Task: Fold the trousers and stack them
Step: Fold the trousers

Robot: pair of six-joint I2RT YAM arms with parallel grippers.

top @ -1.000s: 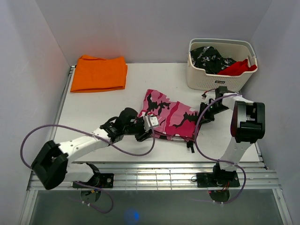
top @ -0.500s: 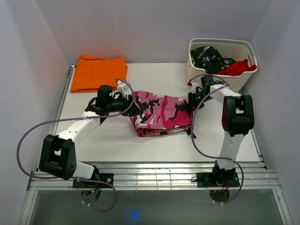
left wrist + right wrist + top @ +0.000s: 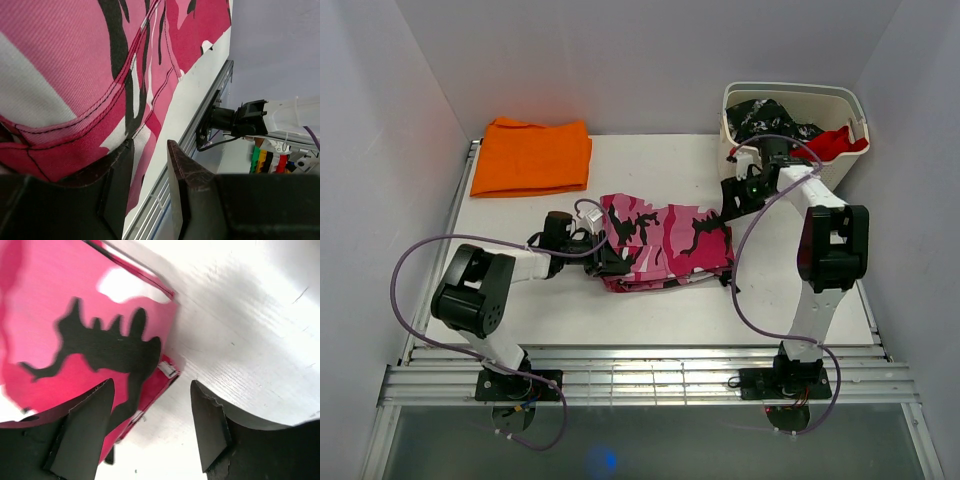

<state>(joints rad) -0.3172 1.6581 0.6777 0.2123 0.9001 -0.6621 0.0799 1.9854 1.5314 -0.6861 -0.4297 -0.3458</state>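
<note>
The trousers [image 3: 670, 240] lie folded in a rough rectangle near the middle of the bench [image 3: 520, 225], long side running left to right. Their pink, white and black patches face up, and layered edges show along the near side.

The left gripper [image 3: 612, 258] reaches in low from the left, its arm stretched along the bench, and meets the left end of the folded cloth. In the left wrist view its jaws stand a narrow way apart. The camouflage cloth lies behind one finger [image 3: 117, 185] and a seamed edge hangs down beside the gap, through which bare bench shows. Whether any cloth is actually pinched there I cannot tell from this angle.

The right gripper [image 3: 732, 195] hangs above the far right corner of the trousers, close to the front of the basket [image 3: 740, 165]. In its wrist view the jaws are spread wide with nothing between them. Below them are a corner of the trousers and the white bench.

The basket stands at the far right corner of the bench and holds a black-and-white speckled garment [image 3: 770, 120] and a red cloth [image 3: 830, 145]. A plain orange cloth [image 3: 532, 157] lies folded flat at the far left corner, well apart from the trousers. Purple cables [image 3: 420, 260] loop from both arms.
</note>
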